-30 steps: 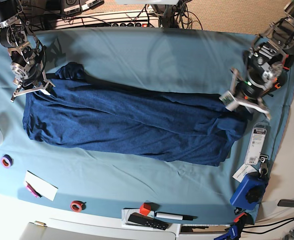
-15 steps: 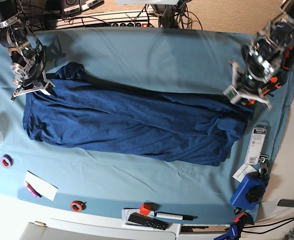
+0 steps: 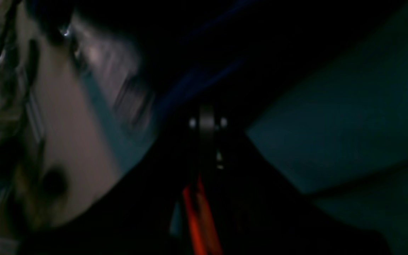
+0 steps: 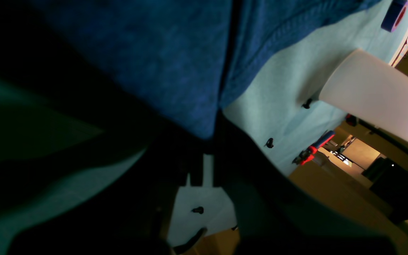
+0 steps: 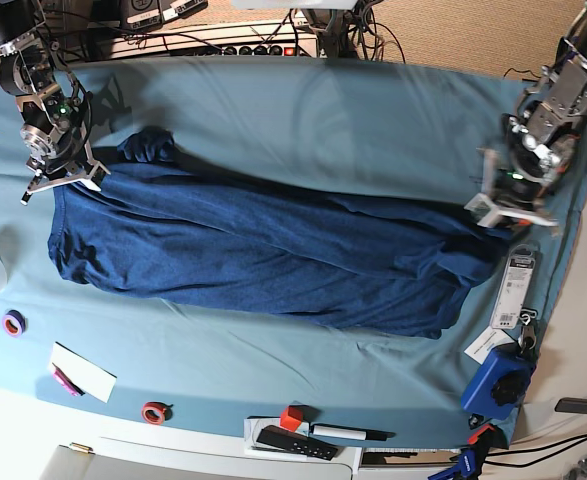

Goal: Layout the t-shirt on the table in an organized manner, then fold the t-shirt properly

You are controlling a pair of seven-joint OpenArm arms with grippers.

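T-shirt: we see the t-shirt (image 5: pixel 263 250) lying as a long band across the middle of the table (image 5: pixel 303 110), running from 9 o'clock to 3 o'clock of the base view, with a bunched lump of fabric at its 10 o'clock corner.
Table: teal cloth shows bare all along the 12 o'clock side and in a strip along the 6 o'clock side.
Right gripper: the right gripper (image 5: pixel 61 178) sits at 10 o'clock in the base view, on the shirt's corner. In the right wrist view the navy fabric (image 4: pixel 175 71) narrows to a point between the jaws, so we record it clamped on the t-shirt.
Left gripper: the left gripper (image 5: pixel 508 208) is at 3 o'clock, at the shirt's other end. The left wrist view is dark and blurred; we make out the fingers drawn together with dark blue fabric just ahead of them. Whether cloth is pinched between them we cannot tell.
Clutter, 6 o'clock edge: a red tape ring (image 5: pixel 153 411), a small red block (image 5: pixel 290 418) and a black remote (image 5: pixel 293 442).
Clutter, 8 o'clock: a purple tape ring (image 5: pixel 13 322) and a white card (image 5: pixel 81 371).
Clutter, 4 o'clock: a blue device (image 5: pixel 497 381) near the table corner.
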